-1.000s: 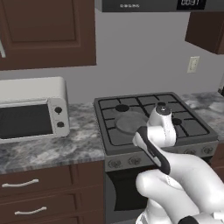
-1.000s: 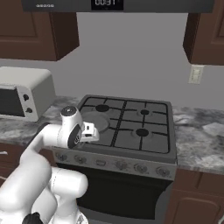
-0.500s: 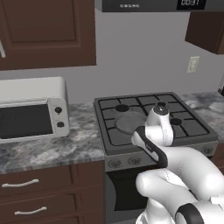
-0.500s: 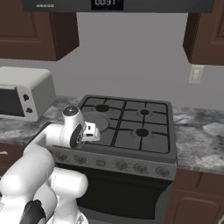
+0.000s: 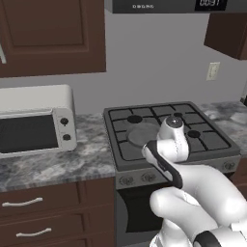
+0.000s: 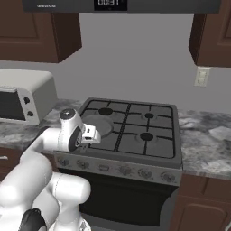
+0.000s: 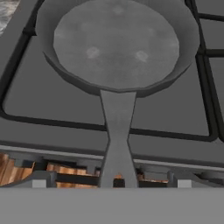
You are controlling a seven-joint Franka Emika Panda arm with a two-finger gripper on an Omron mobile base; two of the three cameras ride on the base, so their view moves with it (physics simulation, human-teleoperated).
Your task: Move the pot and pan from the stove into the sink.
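Looking down the hand, I see the pan (image 7: 116, 43) on the stove's (image 7: 39, 109) front-left burner, handle running straight back between my wide, empty fingers.

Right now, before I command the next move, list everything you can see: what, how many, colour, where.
pan: one, light grey, on the stove's front-left burner, its long handle pointing toward the stove's front edge.
stove: one, grey steel with black grates, four burners, knob row along the front, dark oven door below.
microwave: one, white with a dark door and two knobs, on the counter left of the stove.
counter: grey speckled stone, on both sides of the stove.
cabinets: dark brown wood, above and below the counter.
wall outlet: one, off-white, on the grey wall right of the stove.
range hood: dark, with a lit clock display, above the stove.
gripper: one, open, above the pan handle.
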